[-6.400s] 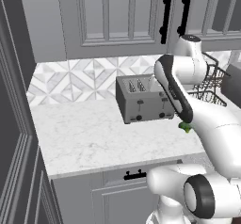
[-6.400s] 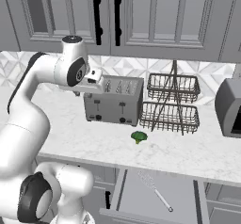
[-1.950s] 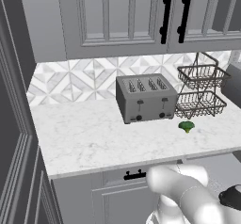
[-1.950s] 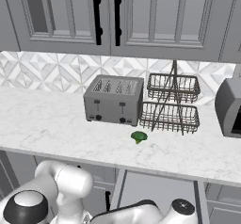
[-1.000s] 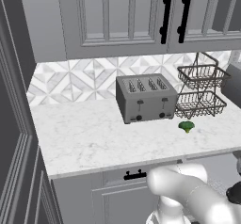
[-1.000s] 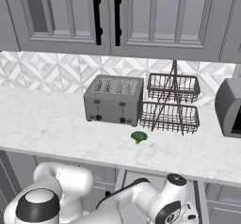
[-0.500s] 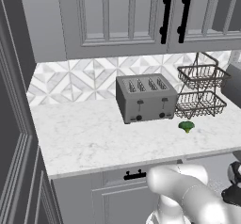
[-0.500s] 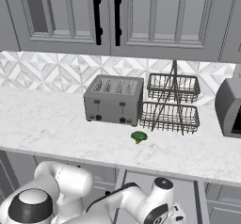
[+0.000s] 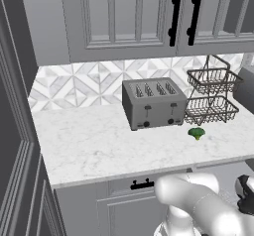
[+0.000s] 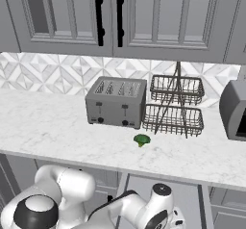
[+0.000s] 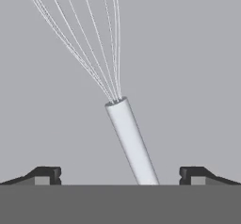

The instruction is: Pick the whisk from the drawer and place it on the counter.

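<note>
The gripper [image 11: 120, 175] is spread wide around the whisk [image 11: 131, 140] handle; the arm is lowered further into the drawer [image 10: 187, 194].

The arm [image 10: 139, 209] folds low from the base, its wrist bent down below the front edge of the tabletop [image 10: 57, 136]. The claw [image 11: 120, 175] hangs spread wide, its two dark fingertips [image 11: 47, 173] well apart.
</note>
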